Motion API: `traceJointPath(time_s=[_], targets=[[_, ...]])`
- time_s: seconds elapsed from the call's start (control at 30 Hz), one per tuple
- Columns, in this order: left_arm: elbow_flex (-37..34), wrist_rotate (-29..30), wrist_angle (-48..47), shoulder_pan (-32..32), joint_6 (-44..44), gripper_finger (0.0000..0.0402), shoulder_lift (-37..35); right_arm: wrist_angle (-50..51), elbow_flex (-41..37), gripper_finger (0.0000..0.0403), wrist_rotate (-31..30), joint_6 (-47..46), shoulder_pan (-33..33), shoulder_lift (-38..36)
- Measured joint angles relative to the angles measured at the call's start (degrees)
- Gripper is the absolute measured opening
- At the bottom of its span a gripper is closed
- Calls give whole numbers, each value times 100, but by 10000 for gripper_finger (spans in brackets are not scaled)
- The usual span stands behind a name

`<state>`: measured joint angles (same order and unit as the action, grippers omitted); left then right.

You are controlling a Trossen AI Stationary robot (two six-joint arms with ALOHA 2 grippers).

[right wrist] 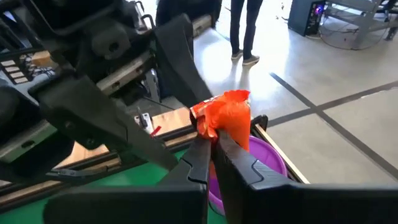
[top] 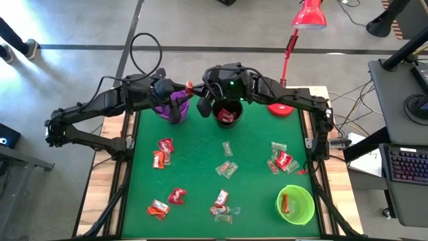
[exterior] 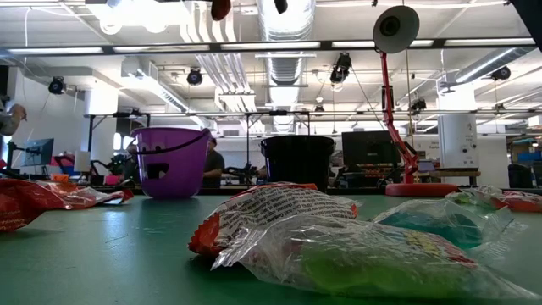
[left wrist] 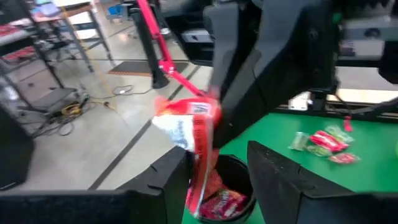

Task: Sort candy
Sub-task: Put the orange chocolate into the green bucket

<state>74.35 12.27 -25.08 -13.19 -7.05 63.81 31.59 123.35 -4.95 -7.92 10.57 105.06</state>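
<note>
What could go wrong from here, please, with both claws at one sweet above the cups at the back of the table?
1. The left claw stands open around the red wrapped candy that the right claw grips, near the purple cup; the wrapper might catch on a finger or the rim rather than fall in.
2. The right claw, shut on the same orange-red candy, hangs over the purple cup close beside the left arm; the arms could bump.

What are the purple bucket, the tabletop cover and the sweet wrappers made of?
The purple bucket looks like moulded plastic, smooth with a slight sheen. The tabletop cover looks like matte green felt or fabric, though that is uncertain. The sweet wrappers look like thin crinkled plastic film, partly clear and glossy.
</note>
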Motion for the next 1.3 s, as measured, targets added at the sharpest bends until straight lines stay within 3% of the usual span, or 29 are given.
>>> traceJointPath(time_s=[0.37, 0.5, 0.73, 0.93, 1.3], targets=[[9, 70, 0, -4, -159, 137, -9, 8, -4, 8, 28, 42, -2, -4], [9, 83, -7, -4, -191, 105, -11, -33, -4, 8, 28, 48, -2, -4], [9, 94, -20, -7, -299, 14, -18, -155, -4, 8, 22, 160, -2, -44], [20, 114, 13, -7, -343, 6, -22, -315, -4, 11, 76, 146, -4, -59], [35, -57, 9, -7, -341, 1, -9, -361, -2, 100, 72, 107, -2, -68]])
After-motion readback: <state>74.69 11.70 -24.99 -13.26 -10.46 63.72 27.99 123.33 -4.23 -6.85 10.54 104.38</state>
